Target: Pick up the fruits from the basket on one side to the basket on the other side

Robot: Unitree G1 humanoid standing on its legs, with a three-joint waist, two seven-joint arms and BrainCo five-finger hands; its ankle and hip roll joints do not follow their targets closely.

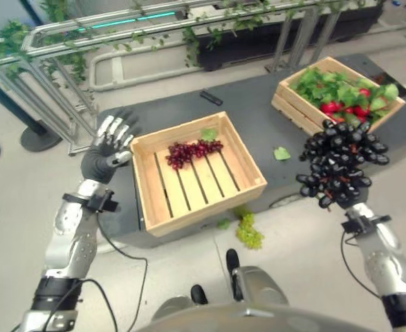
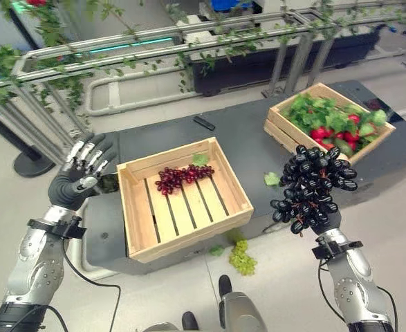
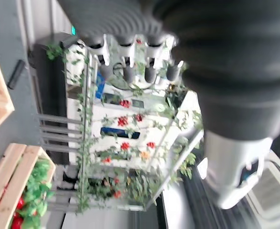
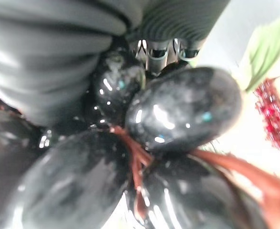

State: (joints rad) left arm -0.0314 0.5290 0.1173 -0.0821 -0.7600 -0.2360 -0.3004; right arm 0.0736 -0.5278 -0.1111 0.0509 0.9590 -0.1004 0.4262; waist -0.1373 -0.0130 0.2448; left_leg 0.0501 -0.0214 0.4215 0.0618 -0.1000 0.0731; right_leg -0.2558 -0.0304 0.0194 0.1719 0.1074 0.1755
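Grey flooring below the dark platform point(image 1: 258, 124) already holds a fallen green grape cluster point(image 1: 249, 232). My right hand point(image 2: 327, 220) is closed on the big black grape bunch point(image 2: 312, 187), raised between slatted wooden crate point(image 2: 137, 235) and leafy far crate point(image 2: 285, 131); loose berries could drop. My left hand point(image 1: 109, 149) hovers, fingers spread, empty.

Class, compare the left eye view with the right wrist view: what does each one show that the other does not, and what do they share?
Left eye view alone: the raised, open left hand, the far crate of leaves and red fruit, and green grapes on the floor.

Right wrist view alone: the reddish stem joining the dark grapes, seen close up.

Both: the black grape bunch and the red grapes.
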